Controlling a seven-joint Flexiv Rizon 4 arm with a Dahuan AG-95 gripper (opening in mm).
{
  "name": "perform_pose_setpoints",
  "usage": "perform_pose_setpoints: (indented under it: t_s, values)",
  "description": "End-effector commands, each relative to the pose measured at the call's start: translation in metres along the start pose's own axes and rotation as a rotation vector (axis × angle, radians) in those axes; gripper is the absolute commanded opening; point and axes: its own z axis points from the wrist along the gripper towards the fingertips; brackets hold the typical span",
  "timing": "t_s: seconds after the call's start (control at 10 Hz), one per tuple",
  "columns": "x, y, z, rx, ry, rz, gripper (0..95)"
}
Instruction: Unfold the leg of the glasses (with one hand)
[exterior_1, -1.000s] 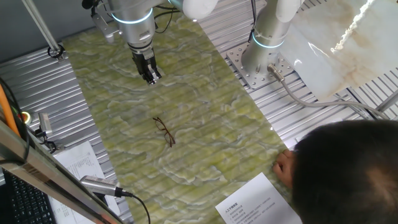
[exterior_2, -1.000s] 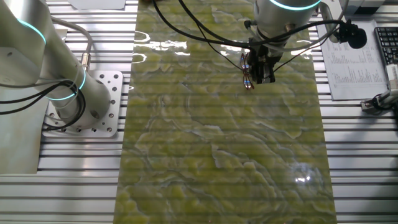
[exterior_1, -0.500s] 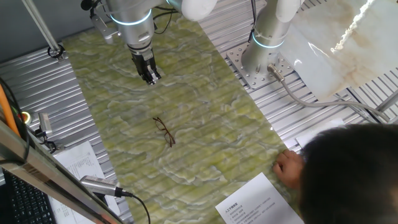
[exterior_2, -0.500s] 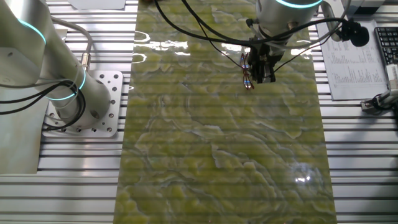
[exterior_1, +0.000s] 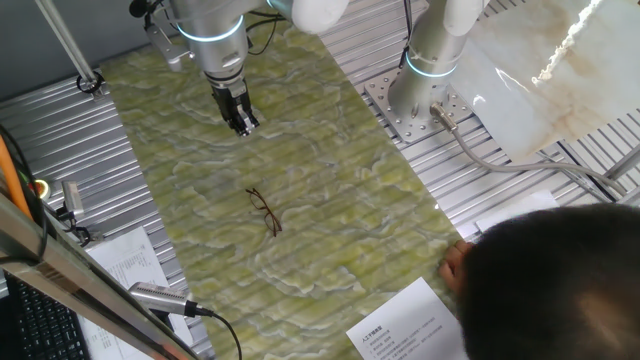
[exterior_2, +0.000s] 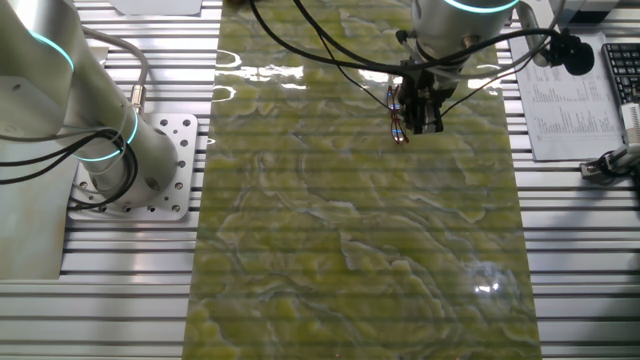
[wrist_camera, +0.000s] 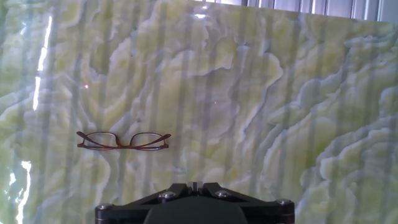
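Green marbled table (exterior_1: 330, 200) bears thin brown-rimmed glasses (exterior_1: 264, 211), folded flat; gripper (exterior_1: 242, 124) clenched, empty

printed lines are seen on a white sheet (exterior_1: 415, 325) at the lower edge of one fixed view, but they are too small to be read. a second printed sheet (exterior_1: 125, 262) at the left of that view and a printed page (exterior_2: 565, 95) at the right of the other fixed view are likewise covered in text that cannot be made out. no brand, number or sign is legible anywhere.
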Motion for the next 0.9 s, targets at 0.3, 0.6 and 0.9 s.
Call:
perform_pose_setpoints:
  t_s: [0.3,0.6,0.9]
  values:
    - [-0.003,0.000,0.001,0.006,0.002,-0.010,0.0]
    - [-0.009,0.002,0.005,0.007,0.001,-0.008,0.0]
    - [-0.015,0.008,0.010,0.006,0.000,-0.010,0.0]
